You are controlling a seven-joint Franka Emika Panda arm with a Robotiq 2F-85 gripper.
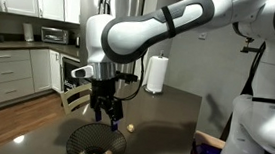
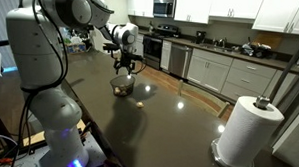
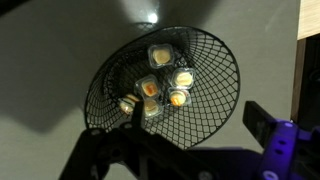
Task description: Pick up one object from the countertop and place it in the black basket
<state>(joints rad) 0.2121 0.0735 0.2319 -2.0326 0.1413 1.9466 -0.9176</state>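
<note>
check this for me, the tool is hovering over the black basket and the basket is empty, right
Not empty. The wrist view shows several tan lumps lying in the black basket. The tool does hover over the basket, as you said.

The arm (image 1: 172,28) is built of thick, rounded white shells with a glossy finish, joined at darker grey seams. In an exterior view its lower segments (image 2: 40,80) are the same bulbous white. A thin black cable (image 1: 251,67) runs along it. The gripper (image 1: 107,118) is black and angular with slim dark fingers, topped by a small black box (image 1: 78,73). In the wrist view its dark frame (image 3: 120,155) shows beside a blue-purple block (image 3: 280,140).
</note>
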